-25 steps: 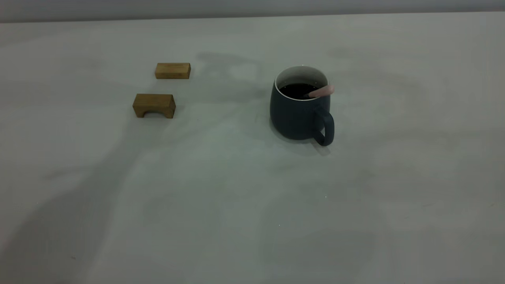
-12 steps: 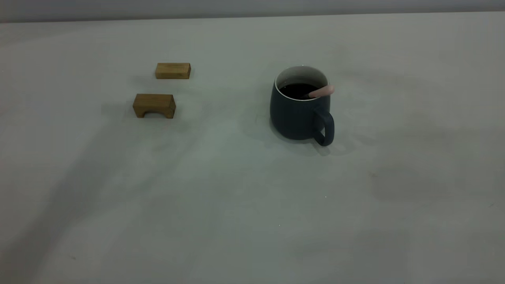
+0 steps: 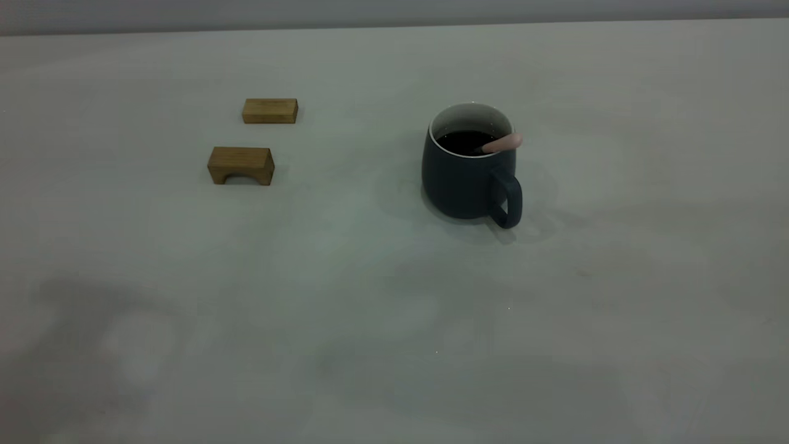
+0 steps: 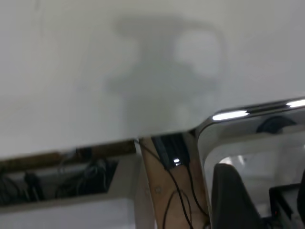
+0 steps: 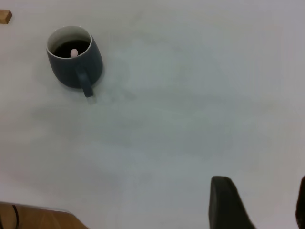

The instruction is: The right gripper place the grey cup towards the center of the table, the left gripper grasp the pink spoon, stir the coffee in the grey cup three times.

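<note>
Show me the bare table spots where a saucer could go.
Bare table all along the near side, right of the cup, and between the cup and the two wooden blocks. Only the blocks' corner is crowded.

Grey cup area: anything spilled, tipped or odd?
Nothing spilled. The grey cup stands upright on the table with coffee inside. One oddity: the pink spoon is left in the cup, leaning on the rim, with no gripper near it.
</note>
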Controlling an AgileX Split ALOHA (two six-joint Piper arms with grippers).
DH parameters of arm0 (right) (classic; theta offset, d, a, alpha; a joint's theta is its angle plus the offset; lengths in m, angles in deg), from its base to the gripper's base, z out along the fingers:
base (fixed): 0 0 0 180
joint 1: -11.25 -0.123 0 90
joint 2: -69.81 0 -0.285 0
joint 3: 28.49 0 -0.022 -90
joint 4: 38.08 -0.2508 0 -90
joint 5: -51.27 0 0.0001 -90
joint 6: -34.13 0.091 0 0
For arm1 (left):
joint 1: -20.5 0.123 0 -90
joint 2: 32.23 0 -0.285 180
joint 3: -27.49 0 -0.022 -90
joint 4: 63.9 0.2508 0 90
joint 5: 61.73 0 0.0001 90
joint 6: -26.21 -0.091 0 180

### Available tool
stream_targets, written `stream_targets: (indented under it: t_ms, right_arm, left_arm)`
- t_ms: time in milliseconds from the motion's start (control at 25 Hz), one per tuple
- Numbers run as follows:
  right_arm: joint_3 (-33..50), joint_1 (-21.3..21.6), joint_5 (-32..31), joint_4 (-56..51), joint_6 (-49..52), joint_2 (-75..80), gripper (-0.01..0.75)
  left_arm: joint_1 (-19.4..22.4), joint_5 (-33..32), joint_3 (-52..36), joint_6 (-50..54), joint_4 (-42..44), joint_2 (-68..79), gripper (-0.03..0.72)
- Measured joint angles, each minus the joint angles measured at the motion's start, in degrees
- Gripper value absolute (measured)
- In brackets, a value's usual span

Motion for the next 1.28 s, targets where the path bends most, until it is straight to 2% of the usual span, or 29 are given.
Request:
stream_targets:
  t_ms: [200,320,680,1280]
  right_arm:
    - [0.0,0.0,0.0,0.0,0.0,0.0,0.389]
    - [0.0,0.0,0.0,0.0,0.0,0.0,0.389]
    - [0.0,0.0,0.0,0.0,0.0,0.0,0.389]
    - [0.0,0.0,0.0,0.0,0.0,0.0,0.389]
  left_arm:
    - [12.6,0.0,-11.4,-1.3,0.9,-15.4,0.411]
    - [15.9,0.2,-16.8,-3.4,1.1,-25.3,0.411]
    - [16.6,2.8,-25.3,-4.7,1.9,-48.9,0.411]
    - [16.6,2.3,-26.2,-3.1,1.8,-67.1,0.411]
